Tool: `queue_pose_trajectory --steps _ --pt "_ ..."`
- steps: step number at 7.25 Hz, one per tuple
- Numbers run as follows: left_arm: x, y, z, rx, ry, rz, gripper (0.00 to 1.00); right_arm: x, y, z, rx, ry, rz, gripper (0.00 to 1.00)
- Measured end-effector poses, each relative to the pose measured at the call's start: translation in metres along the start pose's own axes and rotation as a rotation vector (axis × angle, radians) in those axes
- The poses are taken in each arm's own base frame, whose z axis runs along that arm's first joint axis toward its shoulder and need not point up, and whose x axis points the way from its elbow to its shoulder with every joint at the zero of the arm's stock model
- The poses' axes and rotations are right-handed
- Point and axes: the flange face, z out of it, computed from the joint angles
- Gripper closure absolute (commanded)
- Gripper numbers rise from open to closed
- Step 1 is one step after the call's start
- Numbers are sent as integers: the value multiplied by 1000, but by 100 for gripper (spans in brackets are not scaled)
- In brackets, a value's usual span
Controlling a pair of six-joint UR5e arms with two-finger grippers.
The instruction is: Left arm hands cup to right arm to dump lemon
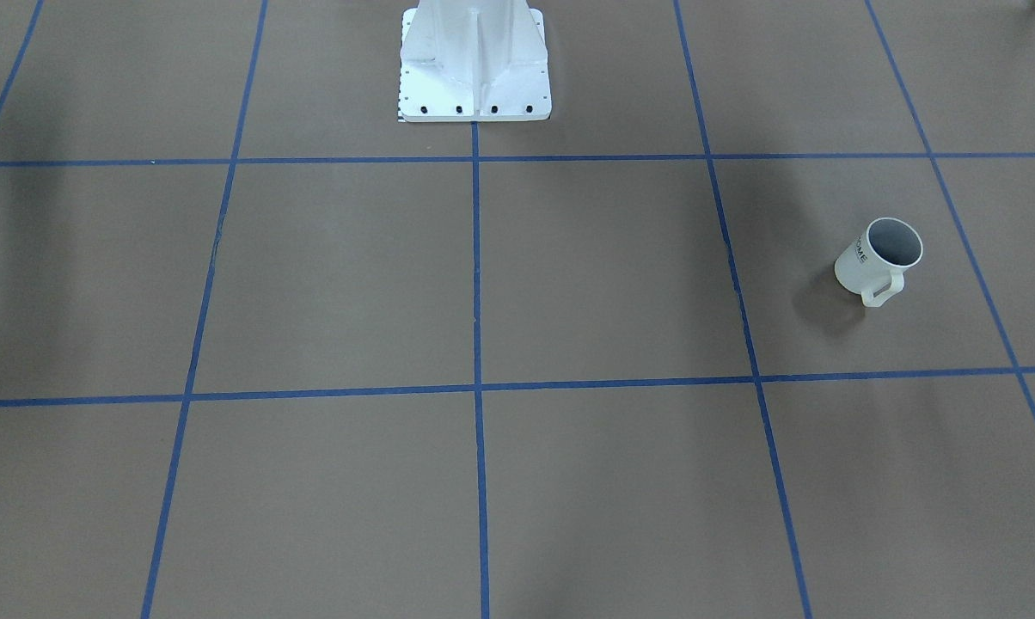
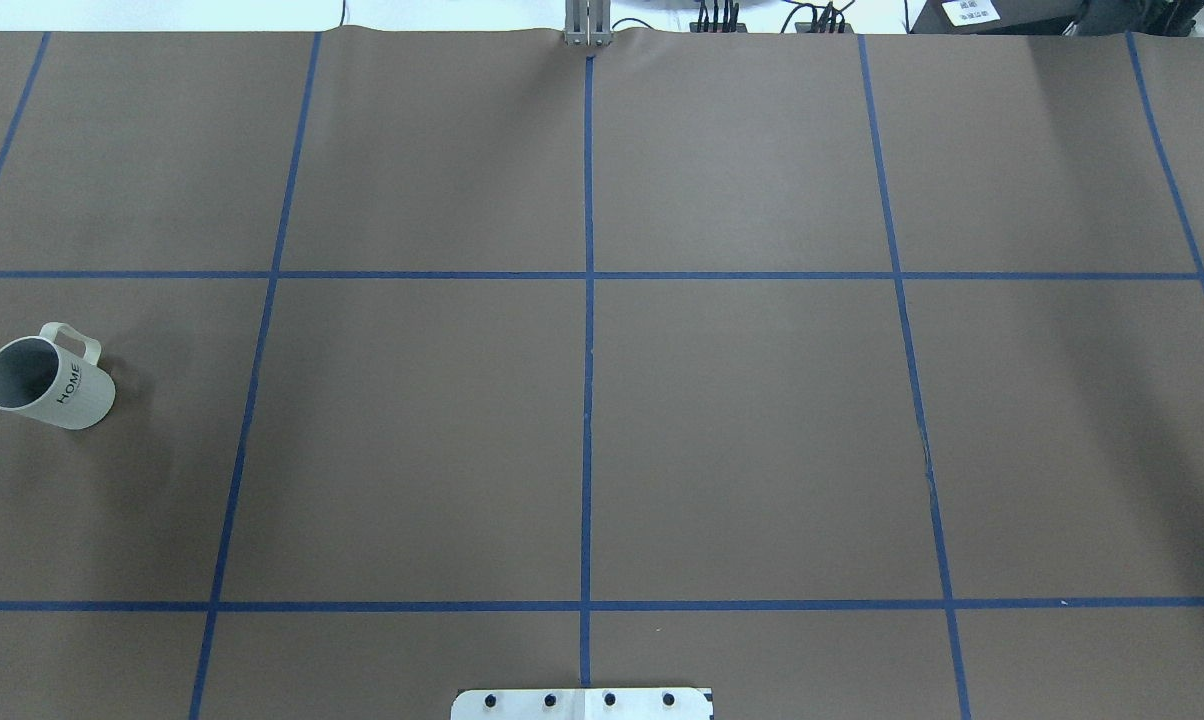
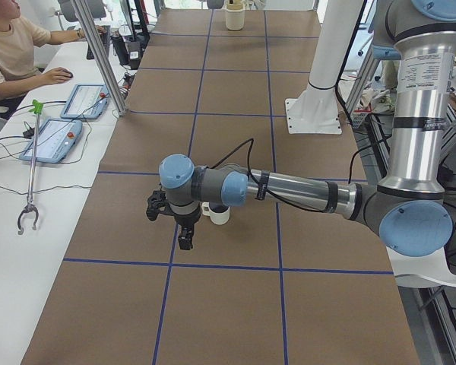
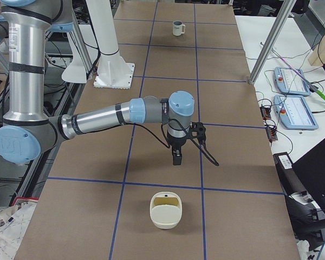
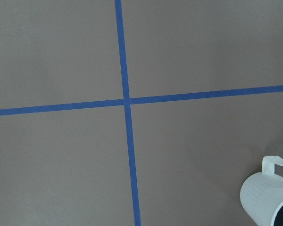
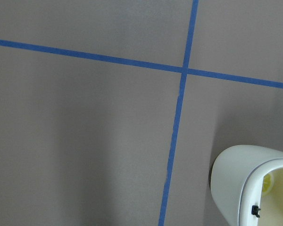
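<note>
I find the cup [image 2: 47, 377] upright on the table [image 2: 742, 430], far out to the robot's left of the base [image 1: 474, 64] and a little forward of it. Its handle is turned away from the base, its inside is grey, and "HOME" is on the side facing back toward the middle. The left arm [image 3: 289, 186] reaches out from the base side over that spot. The left gripper [image 3: 185, 242] hangs pointing down just beside the cup, above the table. Only the side camera shows it, so I cannot tell whether its fingers are spread or pressed together. The same goes for the right gripper [image 4: 177, 160], which hangs tip-down on the opposite side of the base. Farther out from the base than that gripper sits a cream bin [image 4: 166, 210], and what looks like the lemon [image 6: 268, 182] shows yellow inside its mouth.
</note>
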Motion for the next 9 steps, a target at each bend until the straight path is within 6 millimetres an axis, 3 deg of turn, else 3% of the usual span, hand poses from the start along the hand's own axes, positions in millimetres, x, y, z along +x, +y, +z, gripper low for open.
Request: queue_pose_trajectory --steps 4,7,9 --pt "6 -9 -6 7 7 3 0 2 0 5 -10 -1 3 0" --pt "-11 -2 13 -29 18 -29 0 -5 -3 25 -54 -4 0 0" --pt "-9 -3 14 -30 43 -27 0 -10 -4 35 -77 -6 -2 0"
